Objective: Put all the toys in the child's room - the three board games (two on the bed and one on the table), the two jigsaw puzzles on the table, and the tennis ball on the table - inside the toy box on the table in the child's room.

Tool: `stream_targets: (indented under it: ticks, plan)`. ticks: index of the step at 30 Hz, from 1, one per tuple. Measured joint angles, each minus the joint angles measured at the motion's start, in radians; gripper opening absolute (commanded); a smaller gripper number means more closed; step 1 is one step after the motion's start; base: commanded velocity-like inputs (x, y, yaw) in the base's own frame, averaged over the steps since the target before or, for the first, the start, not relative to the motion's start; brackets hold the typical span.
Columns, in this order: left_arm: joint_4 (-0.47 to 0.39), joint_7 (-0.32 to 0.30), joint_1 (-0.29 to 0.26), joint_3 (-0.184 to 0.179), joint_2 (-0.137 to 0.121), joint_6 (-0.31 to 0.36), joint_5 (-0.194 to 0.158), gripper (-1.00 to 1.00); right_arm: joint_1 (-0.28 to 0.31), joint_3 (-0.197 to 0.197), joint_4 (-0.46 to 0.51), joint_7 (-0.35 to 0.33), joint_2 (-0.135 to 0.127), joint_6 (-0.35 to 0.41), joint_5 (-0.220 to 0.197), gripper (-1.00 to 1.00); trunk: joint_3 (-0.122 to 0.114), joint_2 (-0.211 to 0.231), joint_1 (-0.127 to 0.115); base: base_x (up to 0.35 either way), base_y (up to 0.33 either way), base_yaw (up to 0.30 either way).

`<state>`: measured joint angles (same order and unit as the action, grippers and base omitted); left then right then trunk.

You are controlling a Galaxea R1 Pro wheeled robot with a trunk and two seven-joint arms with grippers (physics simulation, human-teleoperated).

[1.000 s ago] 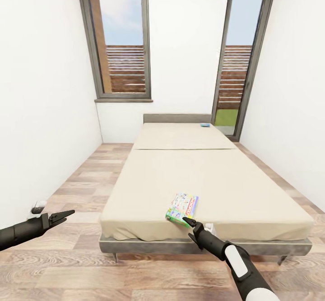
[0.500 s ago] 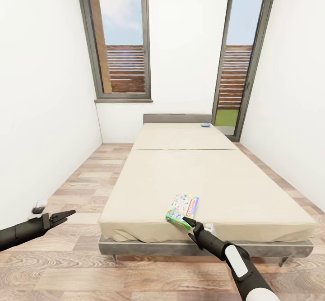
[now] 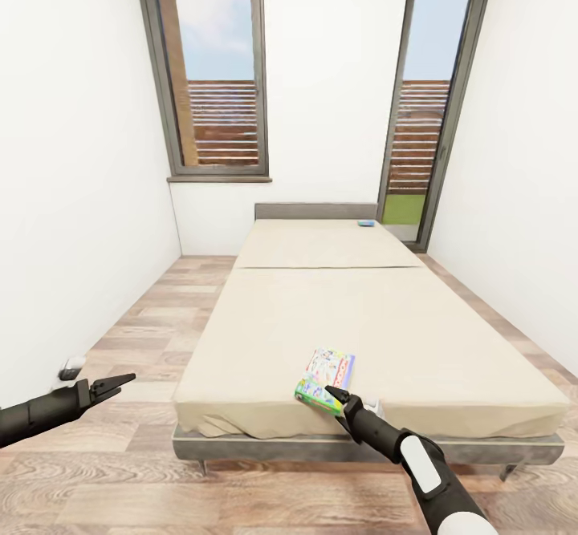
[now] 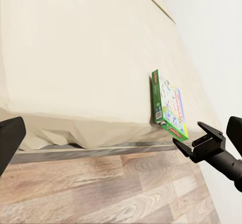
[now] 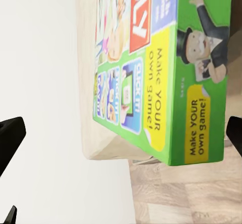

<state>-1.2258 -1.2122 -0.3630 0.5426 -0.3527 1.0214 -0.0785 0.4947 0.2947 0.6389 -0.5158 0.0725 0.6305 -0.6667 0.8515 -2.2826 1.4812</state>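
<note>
A flat cardboard board game box printed in green, yellow and red (image 3: 325,375) lies at the lower centre of the head view, flat on the cream mattress of a low bed on a dark grey frame (image 3: 337,318), close to the mattress's near edge. The right wrist view shows its green side panel (image 5: 194,78) straight ahead between two dark fingertips that stand wide apart at the frame's edges. The right gripper (image 3: 334,397), black and jaws spread, sits at the box's near corner, just beside it; whether it touches cannot be told.

A second, smaller blue game box (image 3: 366,223) rests far up the bed, just right of centre, near the grey headboard. At the lower left, the left gripper (image 3: 119,381) hangs over the wood-plank floor (image 3: 120,471), well apart from the bed, its fingers parted and empty; its own camera takes in the green box (image 4: 169,105) and the right gripper (image 4: 201,142) beside it.

The risk, as it appears: the box lies flat with little edge exposed, so closing jaws could pinch only a corner and let it swing or drop, or nudge it away across the soft mattress.
</note>
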Motion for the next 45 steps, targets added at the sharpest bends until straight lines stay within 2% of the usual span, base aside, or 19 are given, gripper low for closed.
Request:
stream_targets:
  ticks: [35,36,45]
  plan:
    - [0.0,0.001,0.0,0.0,0.004,0.0,0.0,1.0,0.0,0.0,0.0,0.0,-0.001,0.0,0.001,1.0,0.0,0.0,0.0,0.027,0.0,0.0]
    - [0.0,0.001,0.0,0.0,0.004,0.0,0.0,1.0,0.0,0.0,0.0,0.0,-0.001,0.0,0.001,-1.0,0.0,0.0,0.0,0.003,0.0,0.0]
    - [-0.001,-0.003,0.0,0.001,0.004,0.003,0.0,1.0,0.0,0.0,0.0,0.0,0.0,0.0,0.001,-1.0,-0.003,0.007,-0.004,0.0,0.0,0.0]
